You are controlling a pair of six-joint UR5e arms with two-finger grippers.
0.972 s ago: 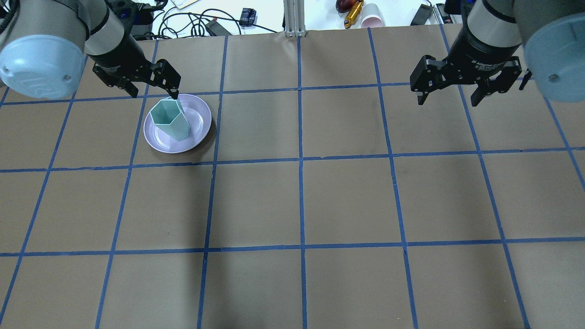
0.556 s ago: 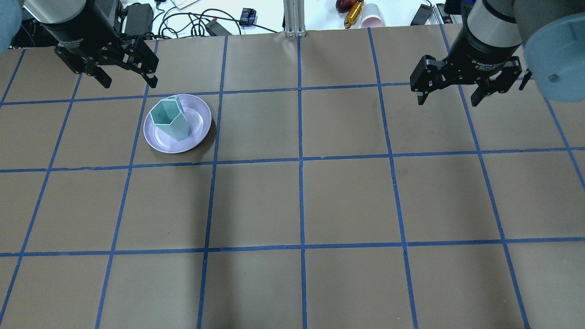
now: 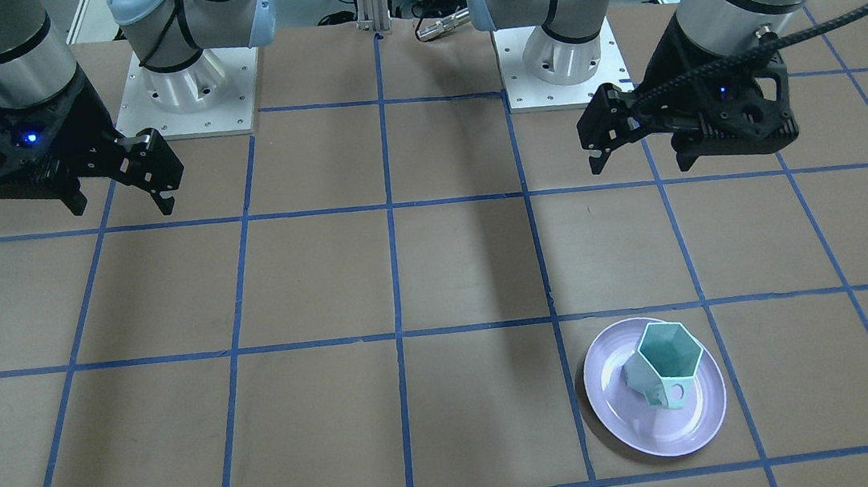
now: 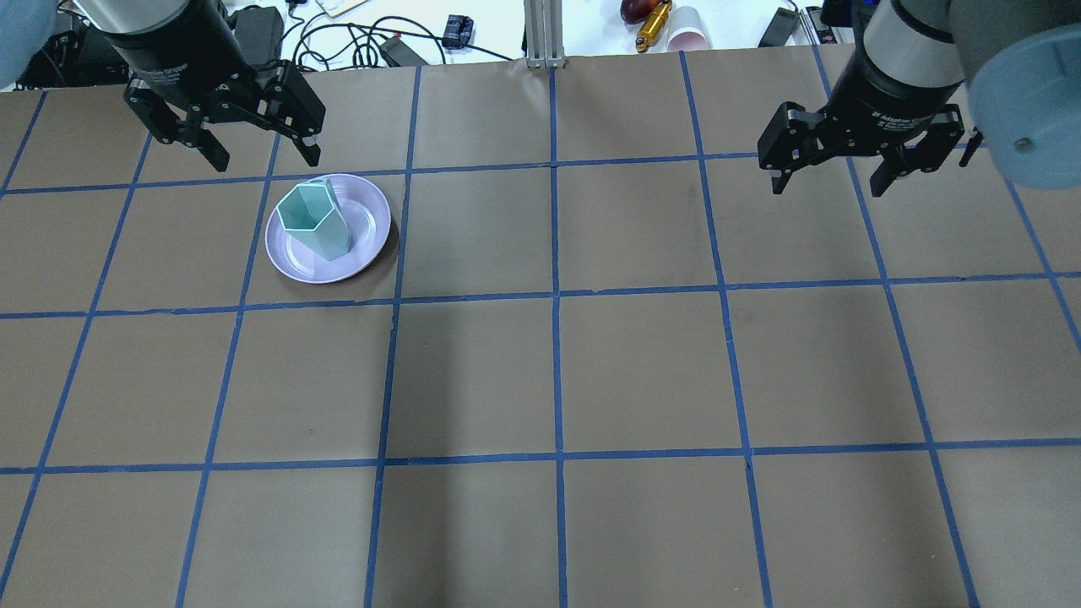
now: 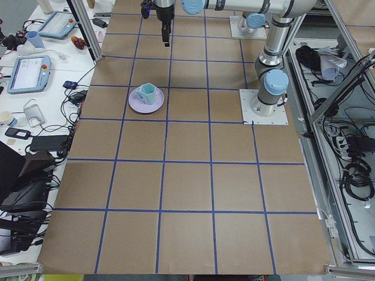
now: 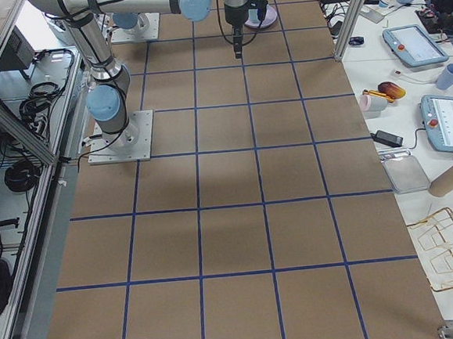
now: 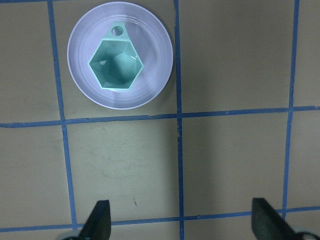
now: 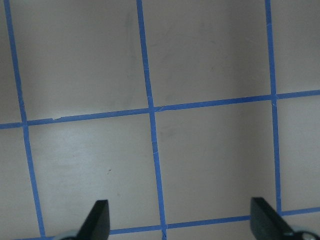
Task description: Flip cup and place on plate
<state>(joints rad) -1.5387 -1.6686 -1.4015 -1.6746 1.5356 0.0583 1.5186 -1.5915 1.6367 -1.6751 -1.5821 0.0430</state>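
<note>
You see the small mint-green faceted cup [image 4: 314, 221] upright on the glossy round lavender plate [image 4: 372, 221], far left on the counter [image 4: 642, 371], with left gripper [image 4: 266, 160] and right gripper [image 4: 828, 187] jaws spread and empty; it is likely light, rigid and slick, so grasp opposite flat walls.

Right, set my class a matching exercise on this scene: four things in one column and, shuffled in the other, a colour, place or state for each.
Column A
1. cup
2. plate
3. left end effector
4. tape lines

Column B
a. lavender
b. blue
c. open, holding nothing
d. mint green, standing mouth up

Pairs: 1-d, 2-a, 3-c, 4-b
</note>
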